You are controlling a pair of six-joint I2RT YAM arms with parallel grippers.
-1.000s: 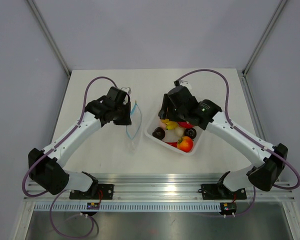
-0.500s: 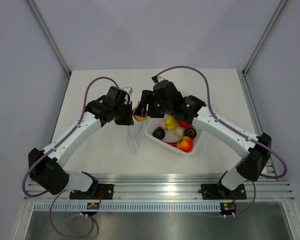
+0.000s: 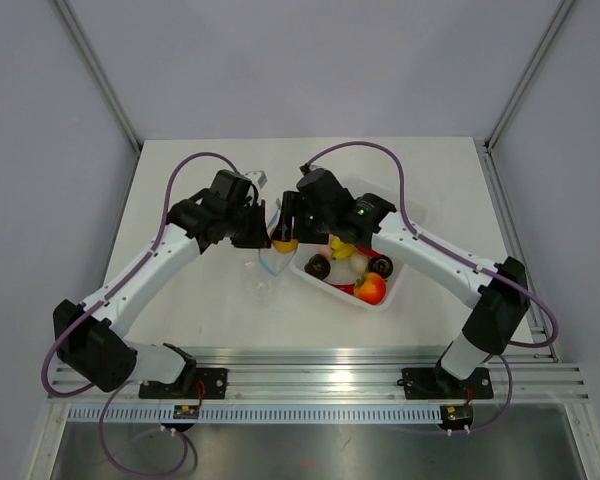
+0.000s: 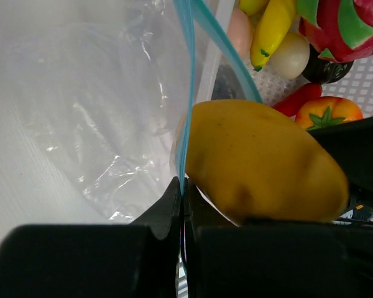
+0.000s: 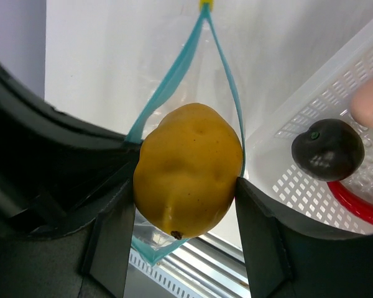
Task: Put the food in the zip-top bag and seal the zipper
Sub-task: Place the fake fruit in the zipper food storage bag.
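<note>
My right gripper [image 3: 285, 230] is shut on a yellow-orange toy fruit [image 5: 188, 169], held over the open mouth of the zip-top bag [image 4: 93, 118]. The fruit also shows in the top view [image 3: 284, 237] and in the left wrist view [image 4: 261, 162]. My left gripper [image 3: 258, 228] is shut on the bag's light blue zipper strip [image 4: 186, 99] and holds one edge up. The zipper [image 5: 227, 93] gapes open in a loop around the fruit. Other food, a banana [image 4: 272, 31], a red-green fruit [image 4: 345, 28], a tomato [image 3: 371, 288] and a dark fruit [image 5: 327, 149], lies in the white tray [image 3: 378, 303].
The white tray stands right next to the bag, to its right. The two arms meet close together over the bag. The metal rail [image 3: 320, 360] runs along the table's near edge.
My right gripper has lifted the yellow-orange fruit out of the tray and carried it left to the bag's mouth. My left gripper has stayed on the zipper strip.
</note>
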